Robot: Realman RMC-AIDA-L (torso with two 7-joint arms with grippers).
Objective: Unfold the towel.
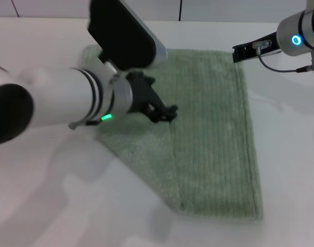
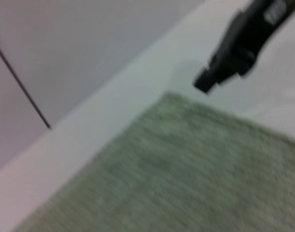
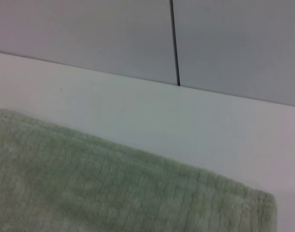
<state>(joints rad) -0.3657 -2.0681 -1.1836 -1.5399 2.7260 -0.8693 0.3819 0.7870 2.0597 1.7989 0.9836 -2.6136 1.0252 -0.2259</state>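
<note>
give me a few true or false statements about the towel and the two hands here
1. The towel lies on a white table. True.
2. The towel is spread out in a single flat layer. False: a fold line runs down it, with one layer lying over another.
3. The left hand is over the towel near the fold. True.
4. The right hand is by the towel's near corner. False: it is at the far right corner.
5. The towel is bright red. False: it is pale green.
</note>
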